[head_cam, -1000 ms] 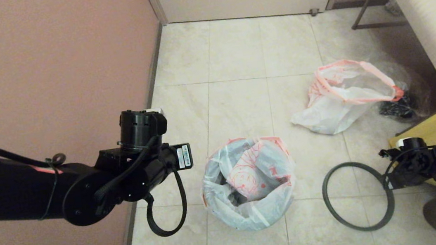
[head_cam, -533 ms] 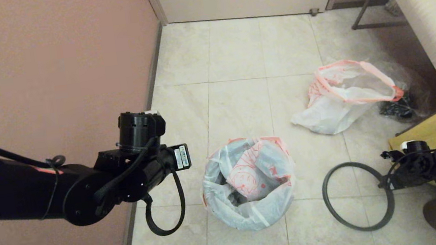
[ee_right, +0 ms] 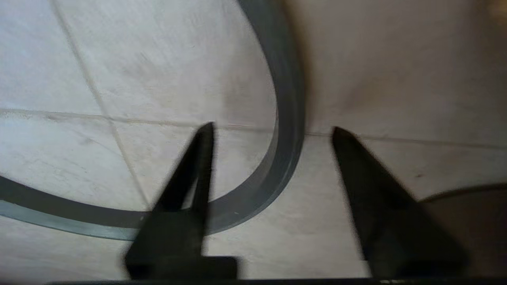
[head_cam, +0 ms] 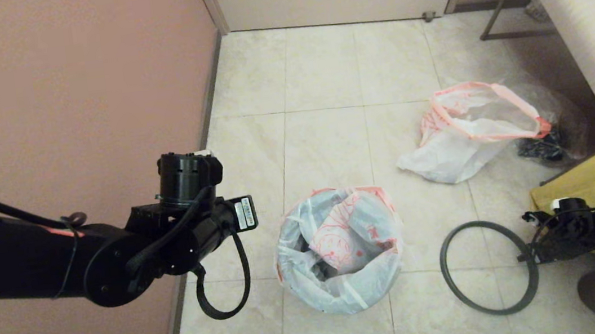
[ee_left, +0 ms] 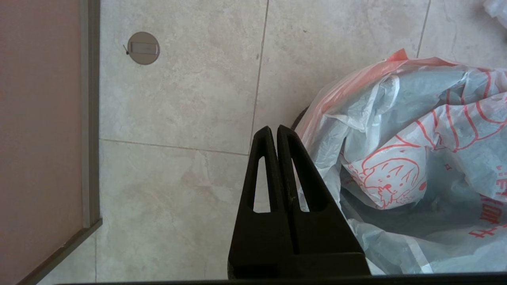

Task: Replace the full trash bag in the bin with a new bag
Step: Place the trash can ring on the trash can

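Observation:
The full trash bag (head_cam: 340, 241) (ee_left: 396, 158), white with a pink-red rim and red printing, sits in the bin with its top crumpled inward. It hides the bin in the head view; only a black sliver of the bin (ee_left: 299, 118) shows. My left gripper (ee_left: 274, 128) hangs shut and empty above the floor just left of it. The grey hoop (head_cam: 444, 271) (ee_right: 291, 99) lies flat on the tiles to the right. My right gripper (head_cam: 530, 256) (ee_right: 272, 127) is open at the hoop's right edge, its arc showing between the fingers. The limp new bag (head_cam: 464, 135) lies farther back.
A clear bag with black stuff (head_cam: 547, 145) lies beside the new bag. A big yellow bag (head_cam: 594, 181) stands behind my right arm. A pinkish wall (head_cam: 68, 104) runs close along the left, and a pale bench (head_cam: 585, 12) stands at the right. A floor drain (ee_left: 143, 48) is near the wall.
My right arm has barely moved from the hoop's edge; the hoop has stayed put. The left arm has drifted slightly left.

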